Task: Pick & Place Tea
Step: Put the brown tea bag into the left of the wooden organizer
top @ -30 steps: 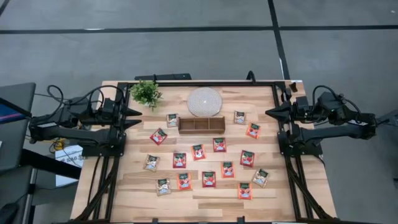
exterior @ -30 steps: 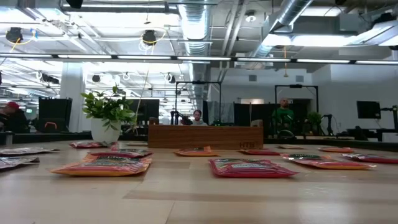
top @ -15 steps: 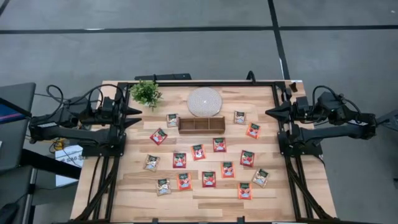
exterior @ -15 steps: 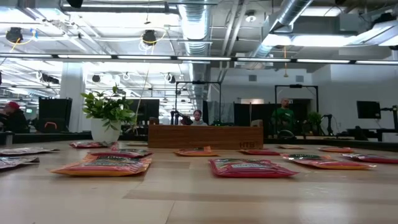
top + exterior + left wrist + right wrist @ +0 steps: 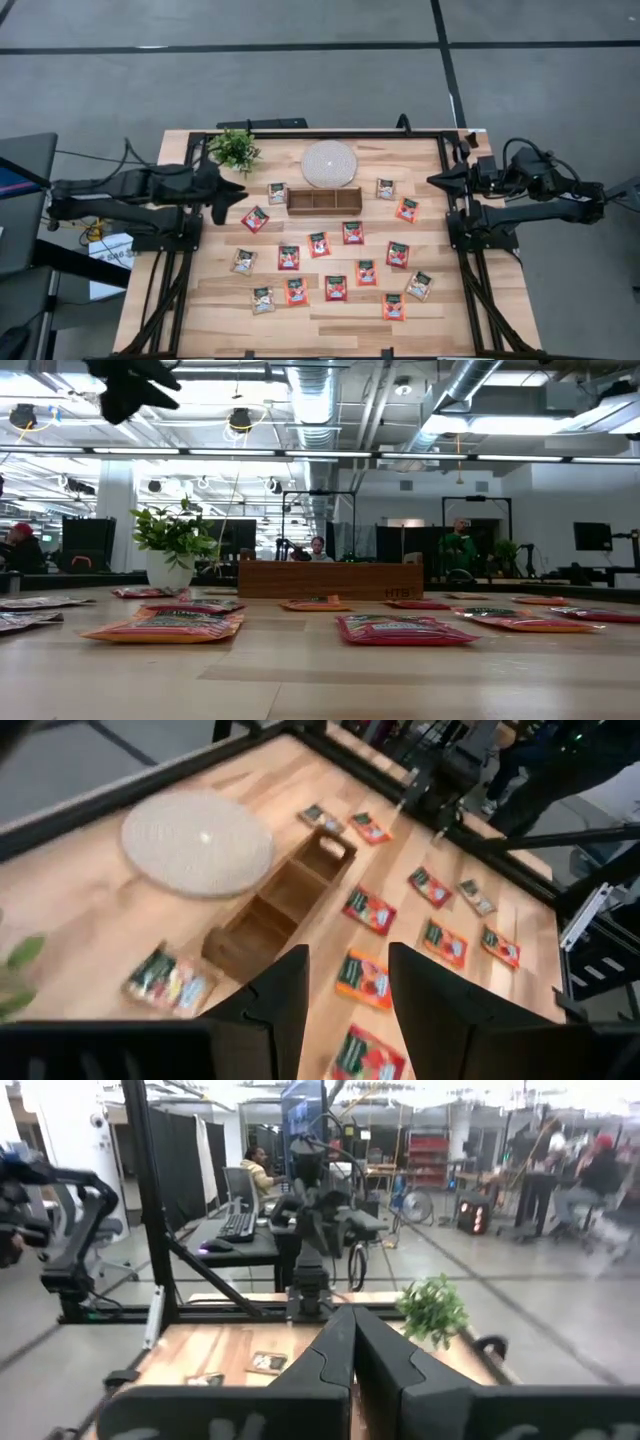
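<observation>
Wooden table (image 5: 220, 300): tea sachets (image 5: 318, 244) scattered ahead of left gripper (image 5: 232, 188).
Left gripper parted, empty; right gripper (image 5: 436, 180) closed, empty. Sachets likely light, limp, flat: pinch an edge.

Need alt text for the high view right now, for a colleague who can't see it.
Left gripper reaches open-fingered over the table toward a wooden tray; tea sachets lie scattered below it. Right gripper waits shut at the table's right edge.

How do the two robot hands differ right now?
The left hand reaches out over the table near the plant, while the right hand waits at the table's edge. The left hand's fingers stand apart; the right hand's are pressed together. Both are dark and hold nothing.
</observation>
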`<control>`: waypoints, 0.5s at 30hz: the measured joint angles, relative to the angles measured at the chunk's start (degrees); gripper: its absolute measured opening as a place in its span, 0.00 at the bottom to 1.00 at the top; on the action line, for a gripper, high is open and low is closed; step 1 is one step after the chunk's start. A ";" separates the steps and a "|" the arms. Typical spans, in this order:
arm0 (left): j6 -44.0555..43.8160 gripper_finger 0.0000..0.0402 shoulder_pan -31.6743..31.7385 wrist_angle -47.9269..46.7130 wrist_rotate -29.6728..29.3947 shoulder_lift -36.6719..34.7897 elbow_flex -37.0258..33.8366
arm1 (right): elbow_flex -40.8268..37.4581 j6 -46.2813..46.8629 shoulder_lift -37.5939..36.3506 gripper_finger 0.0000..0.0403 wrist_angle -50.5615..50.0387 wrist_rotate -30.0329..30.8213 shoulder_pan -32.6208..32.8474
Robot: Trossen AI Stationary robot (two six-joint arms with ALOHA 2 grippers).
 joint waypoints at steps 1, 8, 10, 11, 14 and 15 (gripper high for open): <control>1.04 0.33 0.00 1.28 -0.44 1.12 0.02 | 0.00 -0.61 0.00 0.00 0.13 0.01 0.00; 2.19 0.33 0.00 0.81 -1.49 6.21 0.02 | 0.00 6.55 0.00 0.00 -5.56 5.63 0.00; 2.51 0.33 0.00 0.90 -1.25 6.18 0.02 | 0.00 7.97 0.04 0.00 -9.61 8.99 0.00; 3.16 0.33 0.00 0.75 -1.38 5.93 0.02 | 0.00 9.06 0.14 0.00 -10.70 10.62 0.00; 3.57 0.32 0.00 -1.83 -2.13 3.66 0.02 | 0.00 10.65 0.15 0.00 -12.03 13.04 -0.02; 3.57 0.32 0.00 -2.87 -2.41 2.68 0.02 | 0.00 10.65 0.15 0.00 -11.79 13.08 -0.02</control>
